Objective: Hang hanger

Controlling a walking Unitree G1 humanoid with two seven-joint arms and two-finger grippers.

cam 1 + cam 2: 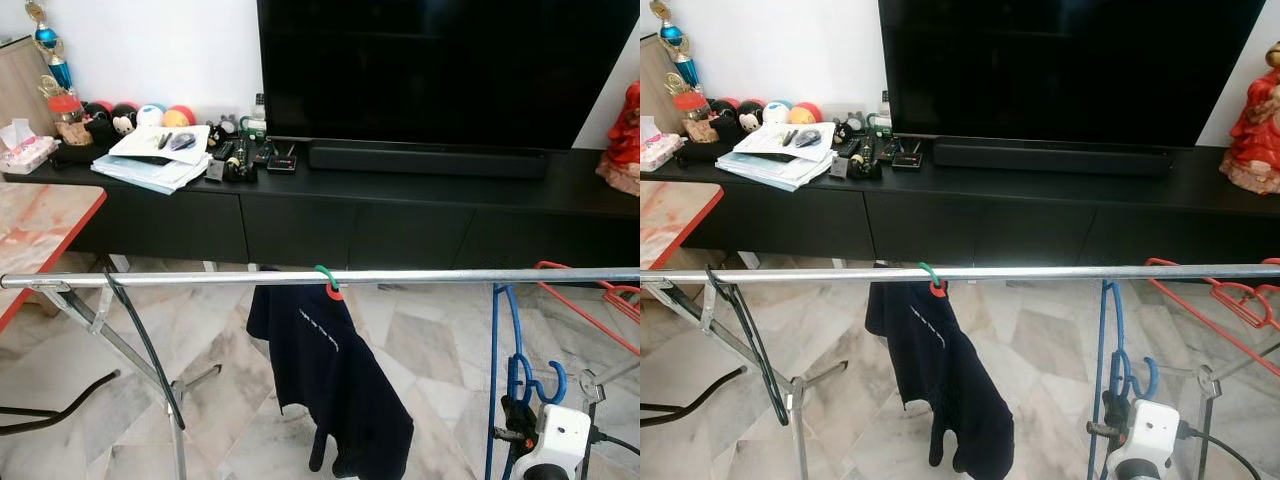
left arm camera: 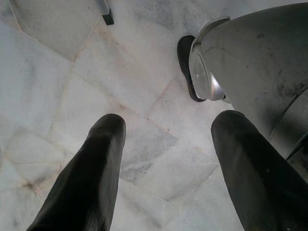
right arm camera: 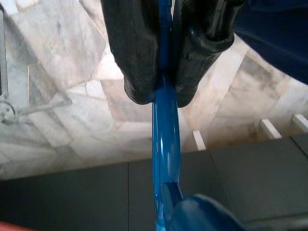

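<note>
A silver rail point(image 1: 420, 276) of a drying rack crosses the view at mid height. My right gripper point(image 1: 522, 410) sits low at the right, below the rail, shut on a blue hanger point(image 1: 500, 340) whose hook curls just above the wrist. In the right wrist view the fingers point(image 3: 137, 57) pinch the blue hanger point(image 3: 165, 139) between them. A dark navy garment point(image 1: 330, 380) hangs from the rail on a green and red hanger hook point(image 1: 327, 281). My left gripper point(image 2: 166, 139) hangs idle and open over the marble floor.
Red hangers point(image 1: 600, 300) hang on the rail at the far right. A black hanger point(image 1: 135, 330) dangles near the rack's left legs. Behind the rack stands a black TV cabinet point(image 1: 400, 215) with a television, papers and toys. A red-edged table point(image 1: 40, 230) is at the left.
</note>
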